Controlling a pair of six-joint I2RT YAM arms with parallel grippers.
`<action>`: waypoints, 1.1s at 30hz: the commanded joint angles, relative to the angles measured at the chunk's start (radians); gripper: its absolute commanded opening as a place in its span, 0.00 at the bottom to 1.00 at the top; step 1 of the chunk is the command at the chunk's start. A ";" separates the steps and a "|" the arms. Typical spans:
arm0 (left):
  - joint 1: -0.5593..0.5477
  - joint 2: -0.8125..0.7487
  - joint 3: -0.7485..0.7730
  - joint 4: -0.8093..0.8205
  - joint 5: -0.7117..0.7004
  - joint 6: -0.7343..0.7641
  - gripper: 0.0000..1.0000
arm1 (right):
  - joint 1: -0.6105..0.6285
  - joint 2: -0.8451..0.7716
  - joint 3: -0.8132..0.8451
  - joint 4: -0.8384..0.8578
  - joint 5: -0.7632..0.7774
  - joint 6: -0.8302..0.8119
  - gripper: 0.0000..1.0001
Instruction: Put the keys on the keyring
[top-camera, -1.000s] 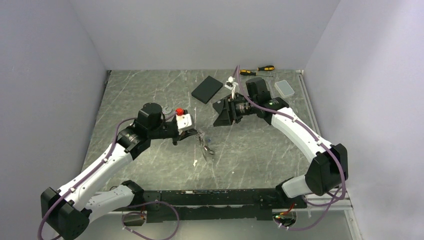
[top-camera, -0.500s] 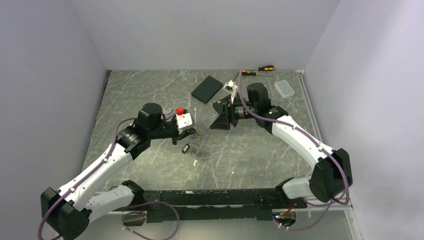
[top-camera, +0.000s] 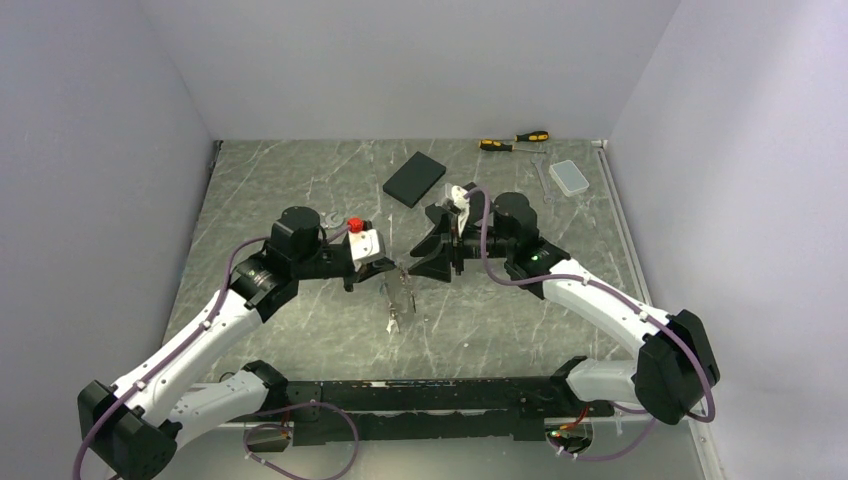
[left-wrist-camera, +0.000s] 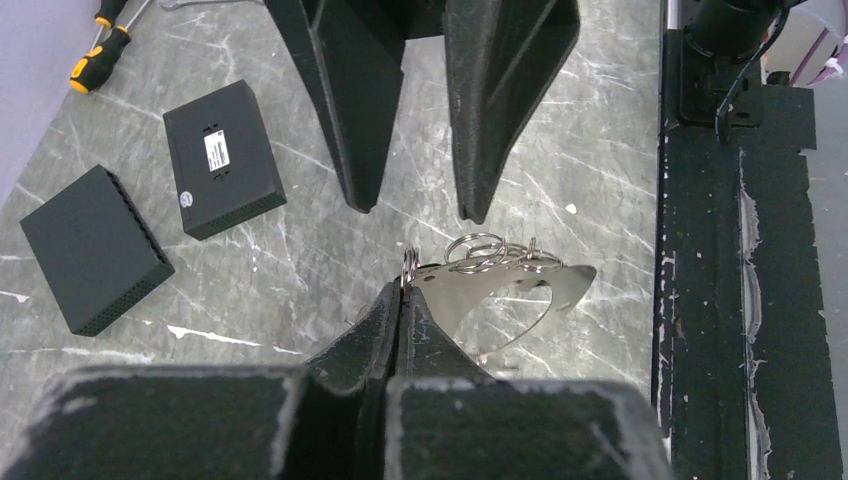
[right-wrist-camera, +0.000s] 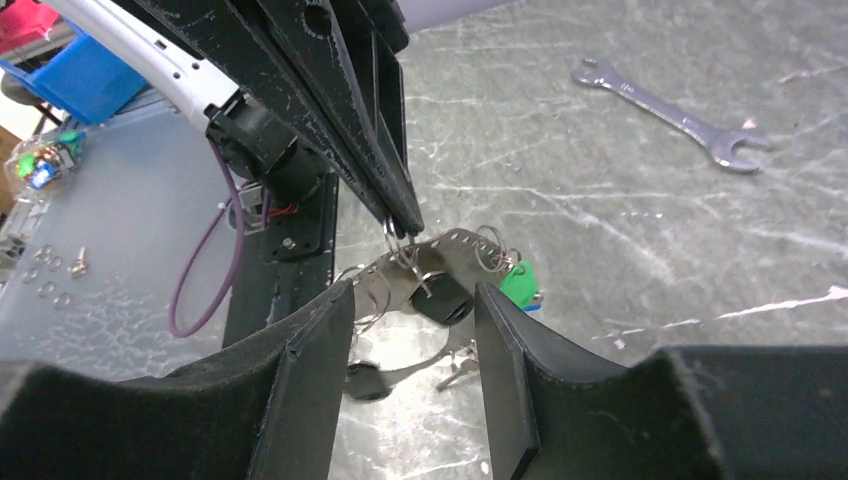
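Right pincer (right-wrist-camera: 412, 292) moved closer — half open, empty, keys (right-wrist-camera: 440, 298) just beyond its fingertips, left pincer (left-wrist-camera: 402, 292) clamped on keyring (left-wrist-camera: 545, 280).

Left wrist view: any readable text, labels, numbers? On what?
Nothing legible.
On the smaller black box, a white sticker: printed, too small to read.
Beside it, a round mark: blurred, unreadable.
On the ribbed black box: no text shows.
On the keyring and the screwdriver: no markings can be read.
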 joint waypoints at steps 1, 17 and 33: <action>-0.001 -0.028 0.024 0.077 0.065 -0.015 0.00 | 0.003 -0.011 0.012 0.133 0.010 -0.059 0.50; -0.001 -0.025 0.026 0.074 0.059 -0.017 0.00 | 0.066 0.015 0.004 0.086 0.006 -0.246 0.39; -0.001 -0.028 0.024 0.075 0.057 -0.018 0.00 | 0.065 0.038 0.000 0.098 0.034 -0.257 0.29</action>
